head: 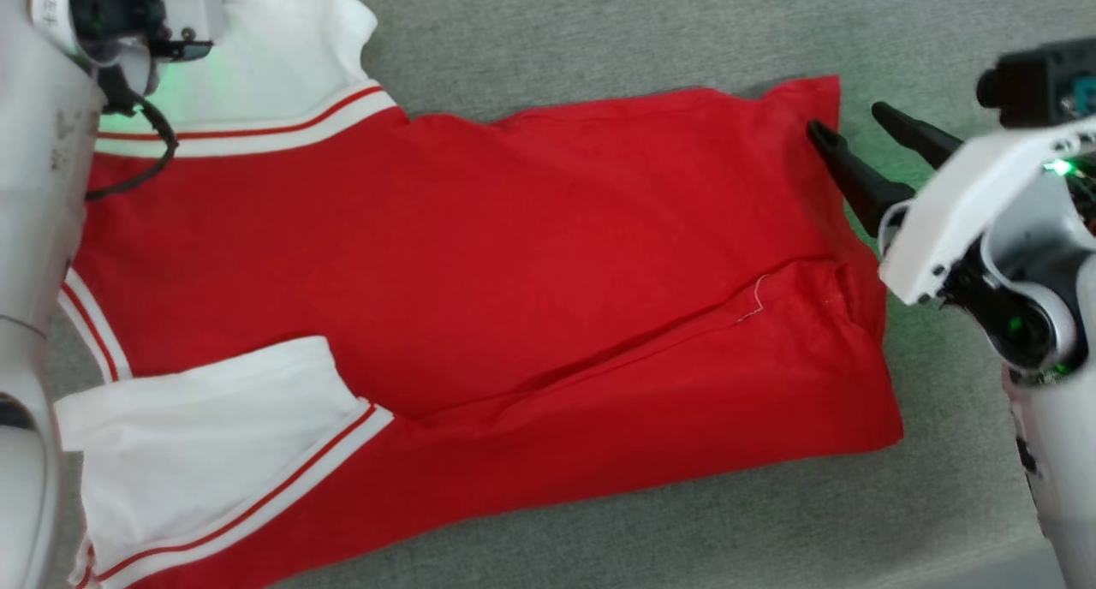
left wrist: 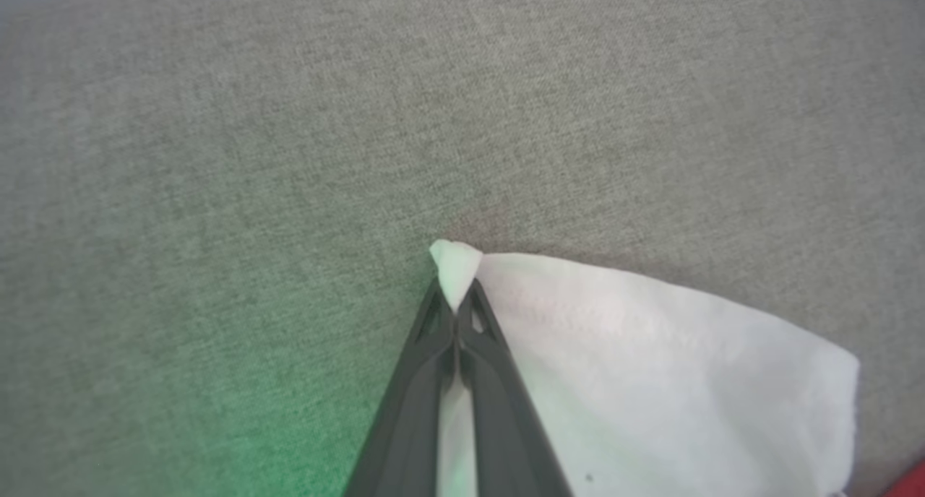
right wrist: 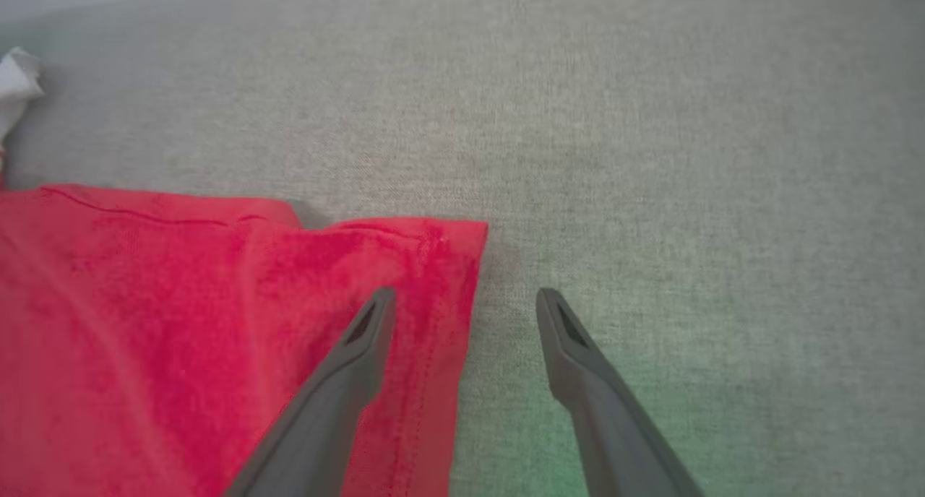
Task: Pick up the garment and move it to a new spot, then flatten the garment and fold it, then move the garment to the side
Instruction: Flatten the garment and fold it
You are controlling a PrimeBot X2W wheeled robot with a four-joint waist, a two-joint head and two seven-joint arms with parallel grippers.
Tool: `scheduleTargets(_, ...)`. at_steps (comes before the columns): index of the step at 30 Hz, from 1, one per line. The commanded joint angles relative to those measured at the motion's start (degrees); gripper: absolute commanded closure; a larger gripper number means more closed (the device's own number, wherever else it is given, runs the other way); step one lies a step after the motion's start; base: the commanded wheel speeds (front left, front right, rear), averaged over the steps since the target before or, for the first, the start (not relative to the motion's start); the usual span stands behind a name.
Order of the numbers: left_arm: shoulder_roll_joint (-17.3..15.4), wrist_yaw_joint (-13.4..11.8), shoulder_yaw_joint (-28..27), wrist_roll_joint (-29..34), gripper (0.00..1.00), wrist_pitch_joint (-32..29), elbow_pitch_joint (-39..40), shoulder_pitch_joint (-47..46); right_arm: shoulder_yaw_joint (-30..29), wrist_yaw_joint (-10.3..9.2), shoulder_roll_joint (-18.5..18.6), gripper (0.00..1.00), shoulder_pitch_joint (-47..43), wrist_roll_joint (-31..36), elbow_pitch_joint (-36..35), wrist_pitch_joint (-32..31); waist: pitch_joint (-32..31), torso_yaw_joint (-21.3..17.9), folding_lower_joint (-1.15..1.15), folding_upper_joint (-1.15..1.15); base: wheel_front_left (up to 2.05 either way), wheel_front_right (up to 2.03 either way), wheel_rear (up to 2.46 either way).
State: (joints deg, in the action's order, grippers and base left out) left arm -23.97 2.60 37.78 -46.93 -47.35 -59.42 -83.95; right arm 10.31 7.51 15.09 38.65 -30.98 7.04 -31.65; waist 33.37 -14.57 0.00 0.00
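Red garment (head: 514,255), white red-striped sleeves (head: 214,435), apparently grey surface (head: 599,41)

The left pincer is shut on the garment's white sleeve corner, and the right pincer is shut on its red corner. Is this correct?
Only the left pincer is shut on the garment. The right pincer is open at its red corner, jaws apart, as the right wrist view shows.

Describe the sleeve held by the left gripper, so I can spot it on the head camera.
The red garment lies on the grey surface, hem toward the open right gripper. Its upper-left white sleeve, with red-striped trim, is the one. Unlike the lower sleeve, its tip is clamped in the shut left gripper.
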Motion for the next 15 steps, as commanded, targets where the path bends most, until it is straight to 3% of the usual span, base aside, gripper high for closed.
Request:
scheduleTargets(1,1.48,0.60,1.10,-0.44,1.00,-0.85,-1.75,3.76,0.47,-0.04,-0.23,0.00,1.64,0.74,1.69,-1.30,0.19,0.42,0.00,0.00,0.00,0.00,0.00)
scheduleTargets(9,2.23,1.50,1.37,-0.64,1.00,0.47,-3.46,3.10,4.28,-0.04,-1.04,0.00,7.54,0.20,11.07,-9.94,0.12,1.39,0.00,0.00,0.00,0.00,0.00)
scheduleTargets(10,2.29,1.56,1.40,-0.69,1.00,0.67,-3.62,3.09,4.64,-0.04,-1.12,0.04,7.89,-0.42,12.12,-10.92,0.03,1.51,0.00,0.00,0.00,0.00,0.00)
scheduleTargets(11,2.39,1.68,1.38,-0.77,1.00,0.86,-3.76,3.10,5.22,-0.03,-1.08,0.62,8.34,-0.71,12.86,-11.81,-0.08,1.63,0.00,0.00,0.00,0.00,0.00)
scheduleTargets(12,2.39,1.68,1.38,-0.77,1.00,0.86,-3.76,3.10,5.22,-0.03,-1.08,0.62,8.34,-0.71,12.86,-11.81,-0.08,1.63,0.00,0.00,0.00,0.00,0.00)
scheduleTargets(13,2.55,1.76,1.31,-0.87,1.00,1.26,-3.89,3.11,6.00,-0.01,-0.90,1.00,8.80,-1.08,13.42,-12.67,-0.21,1.78,0.00,0.00,0.00,0.00,0.00)
scheduleTargets(15,2.69,2.08,1.23,-1.16,1.00,1.86,-4.17,3.10,6.78,-0.01,-0.65,1.00,9.42,-2.23,14.17,-13.75,-0.59,2.07,0.00,0.00,0.00,0.00,0.00)
